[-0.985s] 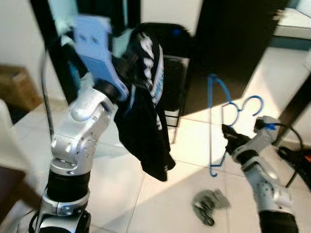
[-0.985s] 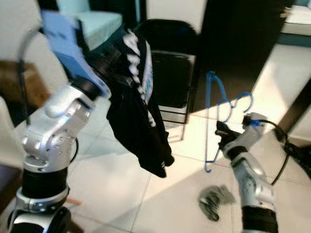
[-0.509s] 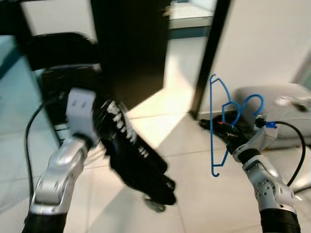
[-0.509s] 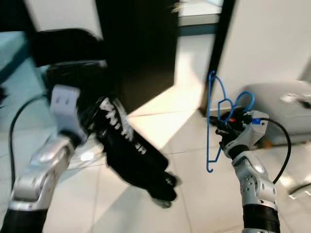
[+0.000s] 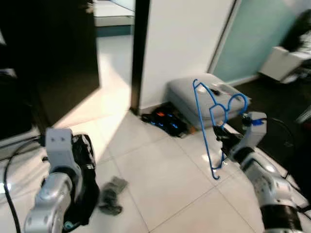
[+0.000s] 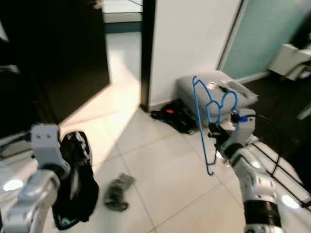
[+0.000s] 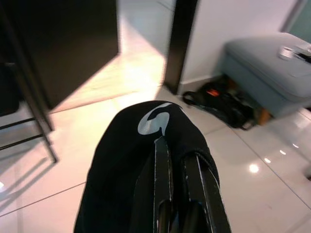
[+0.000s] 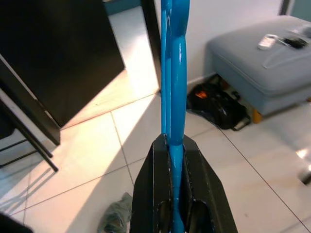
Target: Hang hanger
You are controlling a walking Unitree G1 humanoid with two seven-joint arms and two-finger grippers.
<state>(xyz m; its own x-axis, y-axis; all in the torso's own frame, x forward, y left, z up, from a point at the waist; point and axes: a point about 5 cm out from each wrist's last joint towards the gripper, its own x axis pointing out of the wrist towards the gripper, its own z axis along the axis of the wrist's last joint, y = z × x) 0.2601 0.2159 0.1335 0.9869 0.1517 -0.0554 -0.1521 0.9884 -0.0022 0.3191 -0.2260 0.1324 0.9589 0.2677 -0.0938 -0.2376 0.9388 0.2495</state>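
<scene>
A blue wire hanger (image 5: 213,112) stands on end in the air on the right, hook to the right, with my right gripper (image 5: 222,136) shut on its lower part. The right wrist view has the black fingers (image 8: 154,187) pressed on the blue wire (image 8: 174,73). A black garment (image 5: 83,184) with white print hangs low on the left from my left gripper (image 7: 176,160), which is shut on it. The cloth (image 7: 146,145) drapes over those fingers and hides their tips.
A grey padded footstool (image 5: 194,94) stands by the white wall corner (image 5: 175,43), with a black bag (image 5: 164,121) on the tiles beside it. A crumpled grey cloth (image 5: 111,195) lies on the floor. A dark doorway (image 5: 48,53) opens at left.
The whole picture has swung round to the right, so the camera turned. My left arm has come down with the black garment. The right gripper still holds the hanger on end.
</scene>
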